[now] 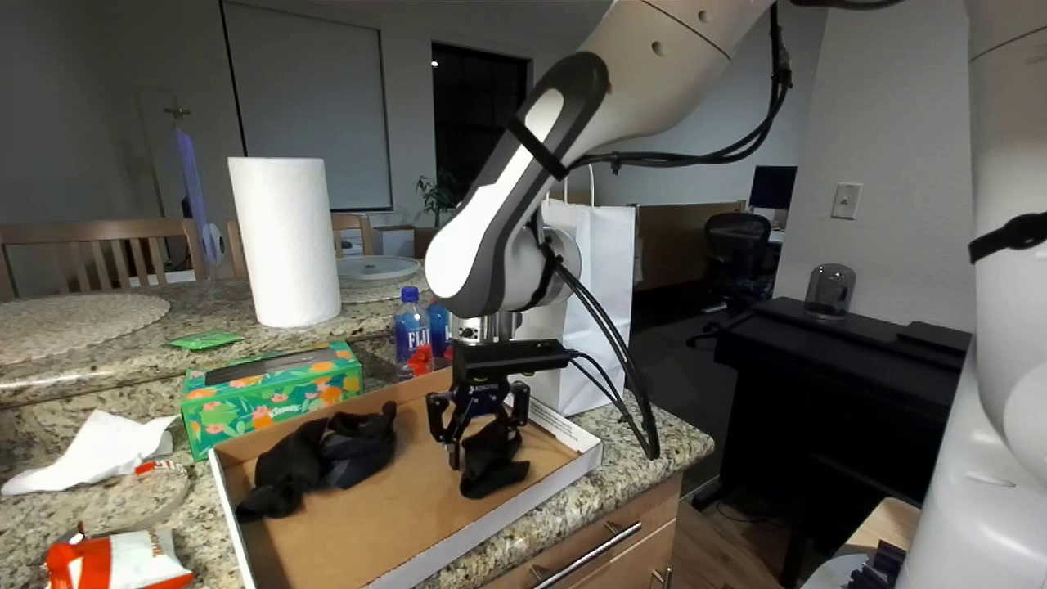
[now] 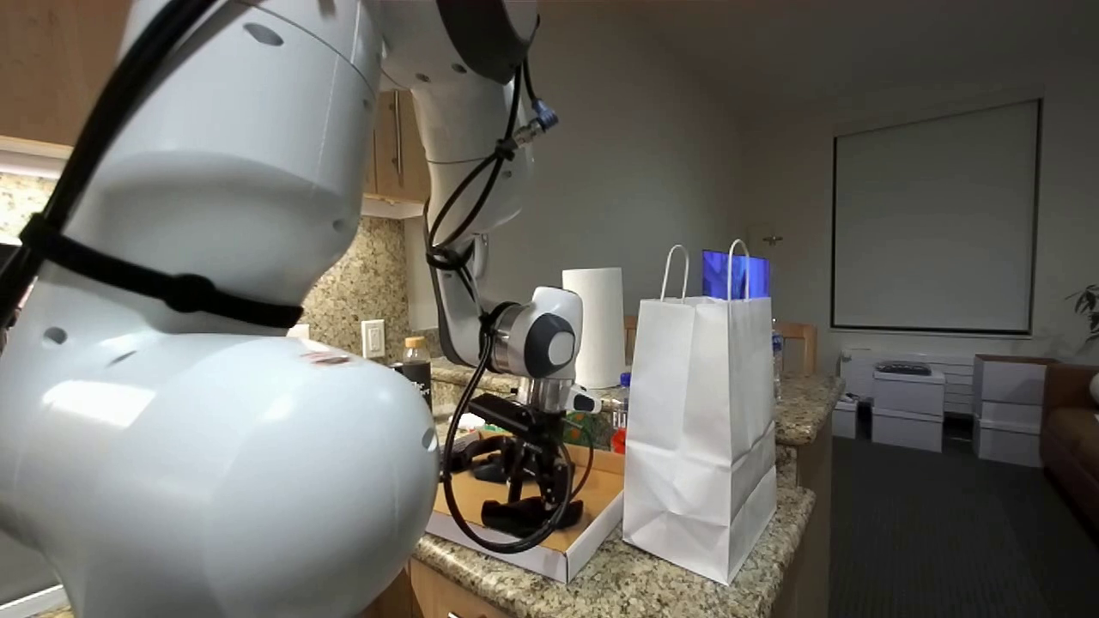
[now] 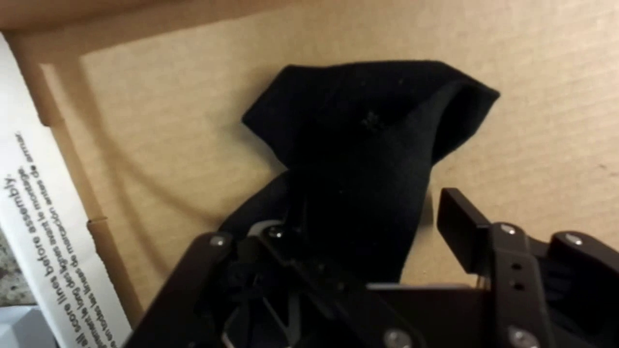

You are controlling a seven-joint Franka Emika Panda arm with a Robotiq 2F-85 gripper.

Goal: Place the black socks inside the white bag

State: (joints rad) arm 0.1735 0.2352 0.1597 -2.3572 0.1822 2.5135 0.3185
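- In the wrist view my fingers (image 3: 462, 227) stand apart with nothing pinched: one overlaps the black sock (image 3: 358, 154), the other, toward the right of the frame, sits just beside its edge, a strip of cardboard showing between.
- That sock lies in the cardboard tray (image 1: 393, 523), lower middle of an exterior view; more black socks (image 1: 327, 458) are bunched farther left.
- The white paper shopping bag (image 2: 687, 429) stands upright, right of centre in an exterior view, beside the tray on the granite surface (image 2: 635, 584); I can't see into it.
- Closing this off-centre, I may catch only a loose fold of limp fabric, and the sock could drop on the lift.
- Coming in too low, I could snag the bag's handles (image 2: 677, 248) with the sock or the black cable (image 1: 651, 442) and topple it; it looks light.
- Readable: "Kleenex" on the floral tissue box (image 1: 274, 393), "FIJI" on the blue-capped water bottle (image 1: 411, 331), and "before assembly" on the tray's white flap (image 3: 48, 145), with French and Spanish lines alongside.
- The red-and-white packet (image 1: 119, 564), lower left, has lettering I can't make out.
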